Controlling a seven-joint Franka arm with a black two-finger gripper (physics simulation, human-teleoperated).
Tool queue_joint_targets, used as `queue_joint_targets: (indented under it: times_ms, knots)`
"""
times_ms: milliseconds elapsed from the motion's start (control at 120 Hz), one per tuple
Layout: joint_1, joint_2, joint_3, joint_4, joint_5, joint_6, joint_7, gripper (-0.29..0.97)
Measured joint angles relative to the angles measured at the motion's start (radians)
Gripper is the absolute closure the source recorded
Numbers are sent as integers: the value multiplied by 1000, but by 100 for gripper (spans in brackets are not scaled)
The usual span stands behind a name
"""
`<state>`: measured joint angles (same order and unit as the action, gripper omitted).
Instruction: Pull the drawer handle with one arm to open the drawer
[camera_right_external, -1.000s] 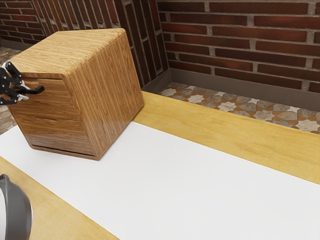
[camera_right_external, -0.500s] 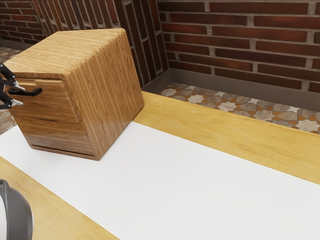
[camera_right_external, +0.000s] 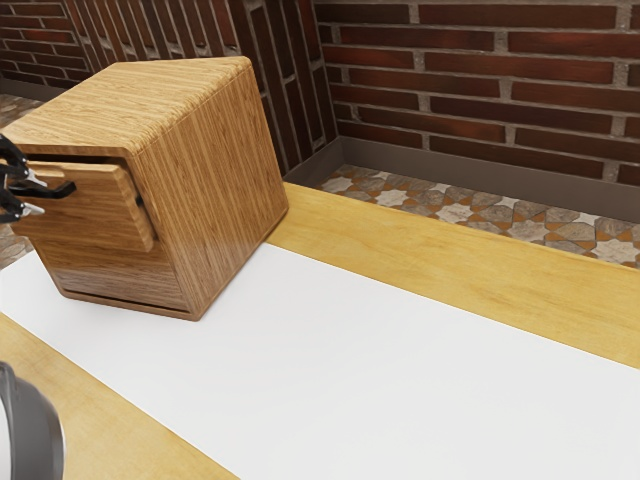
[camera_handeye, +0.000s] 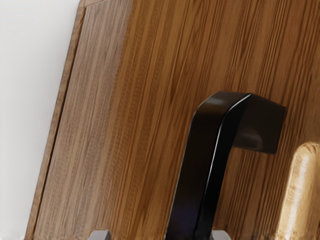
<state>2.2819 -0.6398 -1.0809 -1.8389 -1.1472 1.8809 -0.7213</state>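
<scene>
A wooden cabinet (camera_right_external: 205, 150) stands on the table at the exterior view's left. Its upper drawer (camera_right_external: 90, 205) juts out a little from the cabinet front, with a dark gap showing at its side. My gripper (camera_right_external: 14, 190) is at the exterior view's left edge, shut on the black drawer handle (camera_right_external: 52, 187). In the wrist view the black handle (camera_handeye: 210, 165) rises from the drawer's wooden front (camera_handeye: 125, 125) and runs down between my fingertips.
The lower drawer (camera_right_external: 120, 265) sits flush in the cabinet. A white mat (camera_right_external: 350, 370) covers the wooden table (camera_right_external: 480, 270) in front of and beside the cabinet. A brick wall (camera_right_external: 480, 70) stands behind. A grey rounded part (camera_right_external: 20, 430) shows at the lower left corner.
My gripper has moved toward the exterior view's left with the handle in it, and the upper drawer has slid out of the cabinet from flush to partly open.
</scene>
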Motion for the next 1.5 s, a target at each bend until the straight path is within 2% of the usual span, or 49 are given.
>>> queue_joint_targets:
  times_ms: [242,525,1500]
  knots:
    - [-71,-18,81,-58,1,-1,-1,49]
    - [-125,-27,129,-80,2,-1,-2,49]
    - [-214,-92,269,-213,6,-18,-1,50]
